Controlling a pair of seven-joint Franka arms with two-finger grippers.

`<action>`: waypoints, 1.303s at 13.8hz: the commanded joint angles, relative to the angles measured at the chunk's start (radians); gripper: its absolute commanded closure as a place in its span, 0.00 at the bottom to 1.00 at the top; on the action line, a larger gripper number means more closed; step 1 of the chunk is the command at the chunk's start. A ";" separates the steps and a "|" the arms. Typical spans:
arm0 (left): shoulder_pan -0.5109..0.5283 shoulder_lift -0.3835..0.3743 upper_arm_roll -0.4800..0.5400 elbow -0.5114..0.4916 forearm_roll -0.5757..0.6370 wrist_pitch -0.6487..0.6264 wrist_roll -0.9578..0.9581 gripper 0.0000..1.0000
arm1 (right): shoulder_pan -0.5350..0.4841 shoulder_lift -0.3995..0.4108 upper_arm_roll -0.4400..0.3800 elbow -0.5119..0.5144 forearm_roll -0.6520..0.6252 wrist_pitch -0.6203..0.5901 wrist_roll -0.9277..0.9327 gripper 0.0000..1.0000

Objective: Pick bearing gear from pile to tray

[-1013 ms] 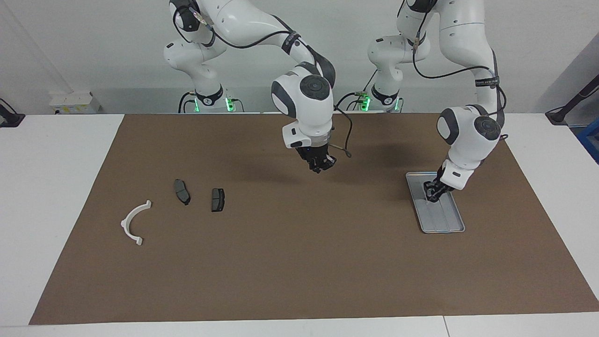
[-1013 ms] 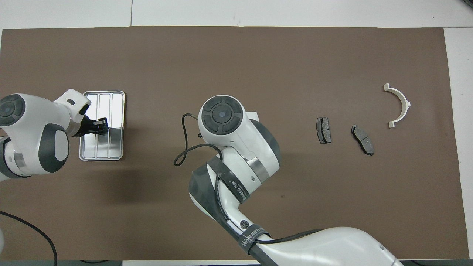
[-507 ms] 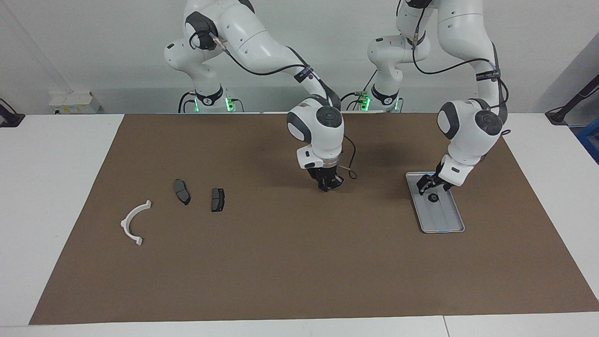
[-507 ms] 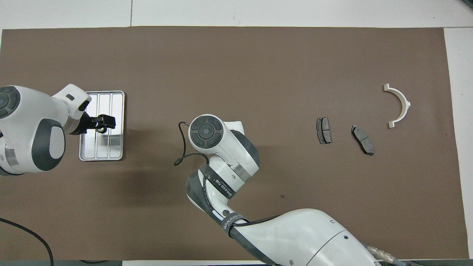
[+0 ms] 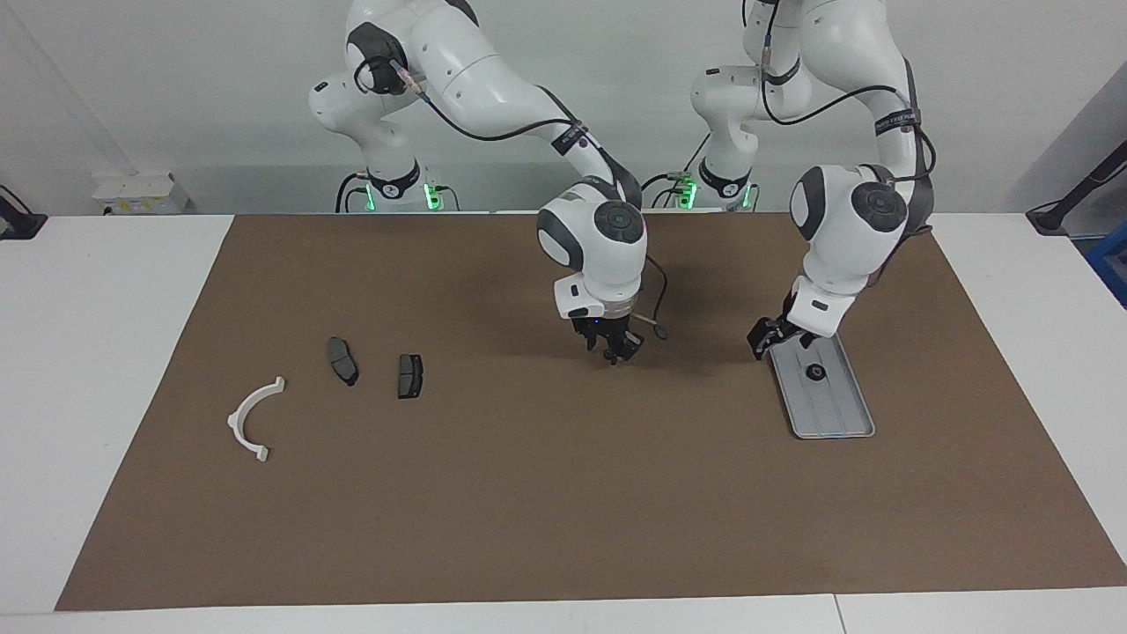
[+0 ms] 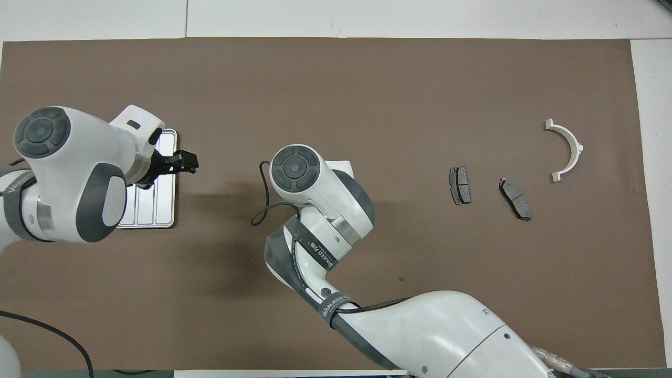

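Bearing gear (image 5: 815, 372) now lies in the tray (image 5: 841, 412), a small black round piece in the middle. A second ago the left gripper (image 5: 764, 339) was down inside the tray. It has since let go, risen and drawn off over the mat beside the tray's edge. It carries nothing; it stands fully open. That delivery looks finished.

The white bench (image 5: 106, 352) carries a brown mat (image 5: 528, 493) before a plain pale wall (image 5: 176, 88). The right gripper (image 5: 614, 352) has dropped low over mid-mat; its state and load I cannot tell. Toward the right arm's end rest a white bracket (image 5: 232, 421) and two brake pads (image 5: 342, 360), (image 5: 409, 376).
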 commanded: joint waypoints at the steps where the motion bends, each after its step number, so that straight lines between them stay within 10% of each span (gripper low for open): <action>1: -0.081 0.017 0.012 0.043 0.004 -0.030 -0.118 0.00 | -0.116 -0.006 0.021 0.167 0.003 -0.173 -0.072 0.00; 9: -0.413 0.147 0.017 0.057 0.017 0.065 -0.696 0.07 | -0.385 -0.106 0.019 0.166 0.072 -0.292 -0.645 0.00; 18: -0.445 0.215 0.015 0.059 0.015 0.200 -0.761 0.23 | -0.581 -0.208 0.016 0.044 0.060 -0.275 -1.228 0.00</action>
